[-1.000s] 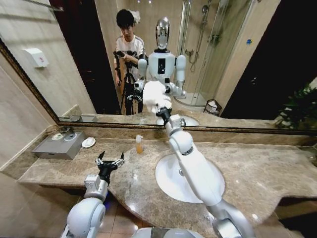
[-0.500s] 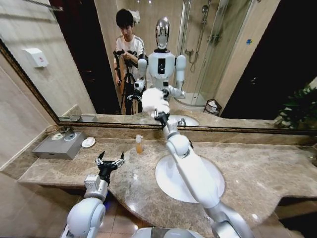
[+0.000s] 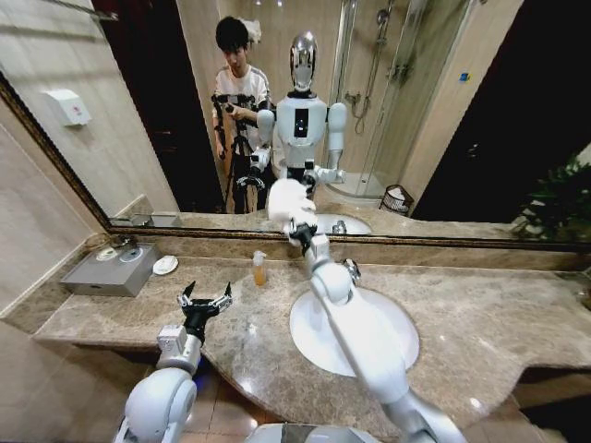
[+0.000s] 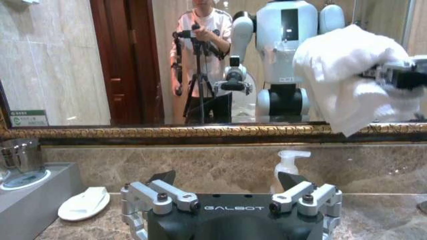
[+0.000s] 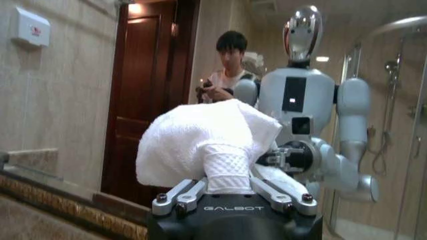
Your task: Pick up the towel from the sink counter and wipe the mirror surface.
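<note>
My right gripper (image 3: 295,224) is shut on the white towel (image 3: 288,200) and holds it against the lower part of the mirror surface (image 3: 443,111), above the basin. The right wrist view has the towel (image 5: 203,145) bunched between the fingers (image 5: 179,194), right in front of the glass. From the left wrist camera the towel (image 4: 350,80) hangs at the mirror (image 4: 133,60) just above its bronze frame. My left gripper (image 3: 205,301) hovers open over the sink counter (image 3: 480,305), left of the basin, with nothing in it (image 4: 230,192).
An oval white basin (image 3: 319,341) with a chrome tap (image 3: 352,269) lies under my right arm. A soap bottle (image 3: 259,269), a small white dish (image 3: 165,265) and a grey tray (image 3: 106,274) stand along the back left. A plant (image 3: 559,208) is at far right.
My right gripper has carried the towel down the mirror and slightly left, from about the reflected robot's waist to just above the frame. The left arm has stayed still.
</note>
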Tool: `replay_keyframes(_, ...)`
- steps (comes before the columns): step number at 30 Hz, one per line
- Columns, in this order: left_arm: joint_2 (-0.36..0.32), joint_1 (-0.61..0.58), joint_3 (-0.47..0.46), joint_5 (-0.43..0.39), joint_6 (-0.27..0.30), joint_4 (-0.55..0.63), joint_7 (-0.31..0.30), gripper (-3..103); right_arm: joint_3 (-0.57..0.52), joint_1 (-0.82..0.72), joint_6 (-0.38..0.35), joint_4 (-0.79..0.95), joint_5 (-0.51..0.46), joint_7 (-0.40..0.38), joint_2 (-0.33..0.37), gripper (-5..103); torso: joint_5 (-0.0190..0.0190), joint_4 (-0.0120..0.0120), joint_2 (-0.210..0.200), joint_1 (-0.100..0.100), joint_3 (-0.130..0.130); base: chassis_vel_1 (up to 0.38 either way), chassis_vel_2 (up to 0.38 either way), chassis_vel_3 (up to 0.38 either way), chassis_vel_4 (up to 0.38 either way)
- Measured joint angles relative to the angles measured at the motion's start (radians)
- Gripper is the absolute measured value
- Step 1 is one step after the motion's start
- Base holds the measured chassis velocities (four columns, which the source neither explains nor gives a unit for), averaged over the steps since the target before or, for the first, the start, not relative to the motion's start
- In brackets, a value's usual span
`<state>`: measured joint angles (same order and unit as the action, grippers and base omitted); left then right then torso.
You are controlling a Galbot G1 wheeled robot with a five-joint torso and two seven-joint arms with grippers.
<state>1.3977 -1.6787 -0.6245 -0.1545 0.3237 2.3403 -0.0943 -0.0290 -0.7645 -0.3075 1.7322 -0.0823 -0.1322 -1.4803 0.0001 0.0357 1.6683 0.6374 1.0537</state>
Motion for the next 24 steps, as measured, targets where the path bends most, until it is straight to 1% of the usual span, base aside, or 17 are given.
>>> replay_keyframes(1, 0.000, 0.000, 0.000, 0.000, 0.000, 0.000, 0.000, 100, 0.000, 0.000, 0.000, 0.000, 0.000, 0.000, 0.000, 12, 0.0000, 0.0000, 0.000, 0.000, 0.000, 0.000, 0.000, 0.000, 0.000)
replay_keyframes(3, 0.000, 0.000, 0.000, 0.000, 0.000, 0.000, 0.000, 100, -0.003, 0.048, -0.005, 0.020, -0.009, -0.008, -0.006, 12, -0.0002, 0.0005, 0.000, 0.000, 0.000, 0.000, 0.000, 0.000, 0.000)
replay_keyframes(7, 0.000, 0.000, 0.000, 0.000, 0.000, 0.000, 0.000, 100, -0.019, 0.100, -0.018, 0.071, -0.021, -0.020, -0.013, 12, -0.0003, 0.0003, 0.000, 0.000, 0.000, 0.000, 0.000, 0.000, 0.000)
replay_keyframes(10, 0.000, 0.000, 0.000, 0.000, 0.000, 0.000, 0.000, 100, -0.021, 0.103, -0.021, 0.088, -0.024, -0.022, -0.011, 12, -0.0002, 0.0001, 0.000, 0.000, 0.000, 0.000, 0.000, 0.000, 0.000)
replay_keyframes(13, 0.000, 0.000, 0.000, 0.000, 0.000, 0.000, 0.000, 100, -0.017, 0.086, -0.018, 0.074, -0.016, -0.016, -0.009, 12, -0.0002, 0.0001, 0.000, 0.000, 0.000, 0.000, 0.000, 0.000, 0.000)
replay_keyframes(15, 0.000, 0.000, 0.000, 0.000, 0.000, 0.000, 0.000, 100, -0.007, 0.048, -0.013, 0.031, -0.007, -0.006, -0.012, 12, -0.0002, 0.0003, 0.000, 0.000, 0.000, 0.000, 0.000, 0.000, 0.000)
replay_keyframes(20, 0.000, 0.000, 0.000, 0.000, 0.000, 0.000, 0.000, 100, 0.007, -0.015, -0.007, -0.013, -0.001, -0.002, -0.011, 12, -0.0001, 0.0001, 0.000, 0.000, 0.000, 0.000, 0.000, 0.000, 0.000)
replay_keyframes(24, 0.000, 0.000, 0.000, 0.000, 0.000, 0.000, 0.000, 100, 0.016, -0.010, -0.017, -0.006, -0.019, -0.007, -0.006, 12, -0.0001, -0.0001, 0.000, 0.000, 0.000, 0.000, 0.000, 0.000, 0.000)
